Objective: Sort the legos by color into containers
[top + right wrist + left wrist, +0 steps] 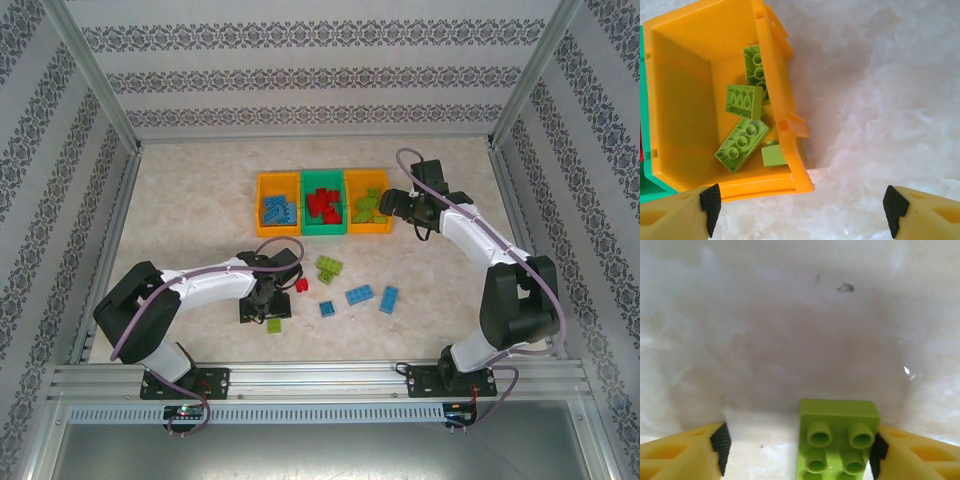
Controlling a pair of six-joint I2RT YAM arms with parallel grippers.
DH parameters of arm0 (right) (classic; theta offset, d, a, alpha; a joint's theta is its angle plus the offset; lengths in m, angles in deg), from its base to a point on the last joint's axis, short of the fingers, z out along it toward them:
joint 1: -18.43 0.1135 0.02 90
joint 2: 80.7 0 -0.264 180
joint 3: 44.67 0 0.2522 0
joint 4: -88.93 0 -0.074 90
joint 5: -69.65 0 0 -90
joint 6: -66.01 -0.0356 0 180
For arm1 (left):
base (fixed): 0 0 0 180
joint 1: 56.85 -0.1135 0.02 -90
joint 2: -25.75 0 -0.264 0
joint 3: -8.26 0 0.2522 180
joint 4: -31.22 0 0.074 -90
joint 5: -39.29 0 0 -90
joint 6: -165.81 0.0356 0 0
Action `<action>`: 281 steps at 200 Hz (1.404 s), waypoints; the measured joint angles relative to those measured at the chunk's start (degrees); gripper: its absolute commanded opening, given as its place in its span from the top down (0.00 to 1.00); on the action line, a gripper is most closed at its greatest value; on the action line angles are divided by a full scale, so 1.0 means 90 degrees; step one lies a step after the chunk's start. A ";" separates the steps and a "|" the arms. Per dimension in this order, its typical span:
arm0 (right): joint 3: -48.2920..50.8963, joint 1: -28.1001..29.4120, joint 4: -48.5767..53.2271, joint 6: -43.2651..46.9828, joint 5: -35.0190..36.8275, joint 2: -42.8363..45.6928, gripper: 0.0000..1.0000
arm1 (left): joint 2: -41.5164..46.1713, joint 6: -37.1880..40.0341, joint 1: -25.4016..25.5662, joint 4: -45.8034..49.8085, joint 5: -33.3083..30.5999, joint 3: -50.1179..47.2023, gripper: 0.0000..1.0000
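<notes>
Jaws all released — left gripper (800,452) round lime lego (839,440), right gripper (802,209) nr orange bin (682,115).

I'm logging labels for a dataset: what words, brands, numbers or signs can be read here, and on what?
None can be read. The orange bin and the green bricks in it bear no lettering; the studs of the lime brick bear none either. The wall print is ornament, not text.

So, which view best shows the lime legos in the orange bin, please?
The right wrist view: the lime legos lie close and distinct inside the orange bin. The top external view shows them as a small green cluster.
</notes>
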 measured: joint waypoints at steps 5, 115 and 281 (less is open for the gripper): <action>0.0019 -0.0036 -0.0002 0.0000 -0.0005 0.0024 0.13 | -0.0039 0.0000 0.0022 0.0017 -0.0007 0.0032 0.32; 0.0226 -0.0325 -0.0044 0.0002 -0.0102 0.0138 0.12 | -0.0199 -0.0019 0.0087 0.0070 0.0039 0.0243 0.67; 0.1277 -0.0578 -0.0066 -0.0034 -0.0284 0.0809 0.13 | -0.1855 0.1501 0.0284 0.0391 -0.0080 0.4794 0.66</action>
